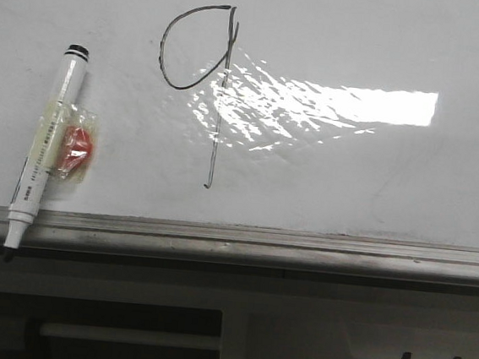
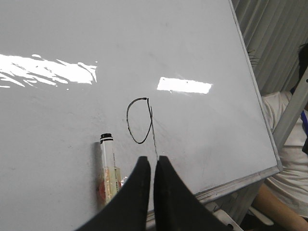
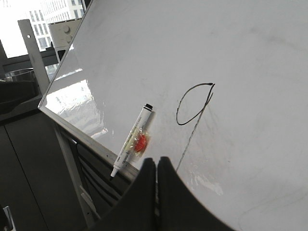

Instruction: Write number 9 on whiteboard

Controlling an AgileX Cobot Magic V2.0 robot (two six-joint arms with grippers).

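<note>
I see both sets of jaws pressed closed and empty, clear of the whiteboard (image 1: 376,176). The number 9 (image 1: 200,74) sits finished at its middle; the marker (image 1: 46,148) lies left, tip overhanging the near rail, its work apparently done

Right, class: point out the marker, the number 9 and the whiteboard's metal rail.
marker (image 1: 45,151), front view, middle of barrel.
number 9 (image 1: 217,118), front view, on the tail.
metal rail (image 1: 301,246), front view, whiteboard's near edge.
</note>
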